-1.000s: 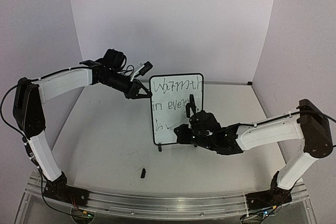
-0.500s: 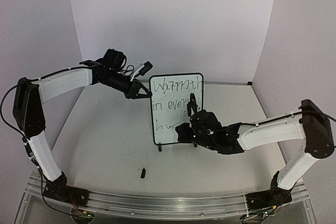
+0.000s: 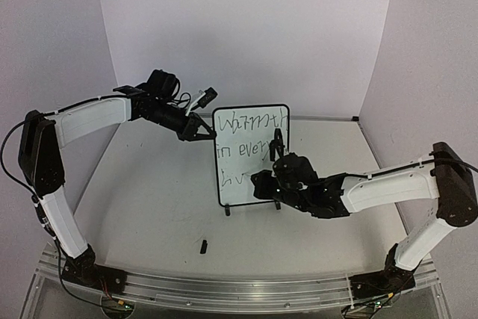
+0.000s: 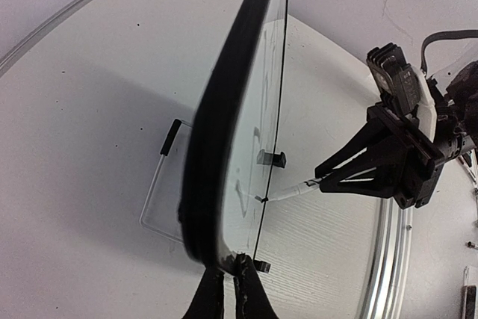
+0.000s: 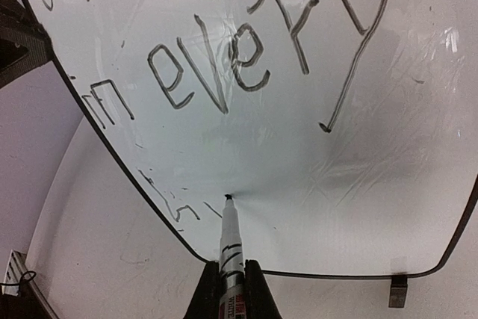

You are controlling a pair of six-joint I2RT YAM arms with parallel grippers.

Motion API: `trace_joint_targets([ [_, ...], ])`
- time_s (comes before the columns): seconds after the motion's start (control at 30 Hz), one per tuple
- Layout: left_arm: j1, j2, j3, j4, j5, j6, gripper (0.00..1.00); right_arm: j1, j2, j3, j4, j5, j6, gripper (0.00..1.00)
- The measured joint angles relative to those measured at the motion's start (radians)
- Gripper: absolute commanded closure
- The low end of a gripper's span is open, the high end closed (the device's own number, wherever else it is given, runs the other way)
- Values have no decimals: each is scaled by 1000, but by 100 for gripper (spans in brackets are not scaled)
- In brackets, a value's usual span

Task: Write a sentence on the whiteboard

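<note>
Nearest the bases, a small black piece (image 3: 203, 245) lay on the table (image 3: 149, 192). Beyond it, the right arm stretched low and leftward from its raised elbow, and the right gripper (image 3: 281, 158) was clamped on the marker (image 5: 230, 248), whose tip touched the whiteboard (image 3: 243, 162) under "every", beside the third line of the sentence (image 5: 224, 72). The whiteboard stood upright on its feet at mid-table, and to the left of it the left arm reached rightward from its bent elbow, the left gripper (image 3: 203, 131) pinching the board's left frame edge.
</note>
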Motion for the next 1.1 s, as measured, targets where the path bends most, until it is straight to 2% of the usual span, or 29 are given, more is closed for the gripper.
trace_joint_targets([
  [0.67,0,0,0,0,0,0,100,0,22,-5,-33,-31,66,100],
  [1.1,0,0,0,0,0,0,100,-8,-65,-63,-17,-6,46,100],
])
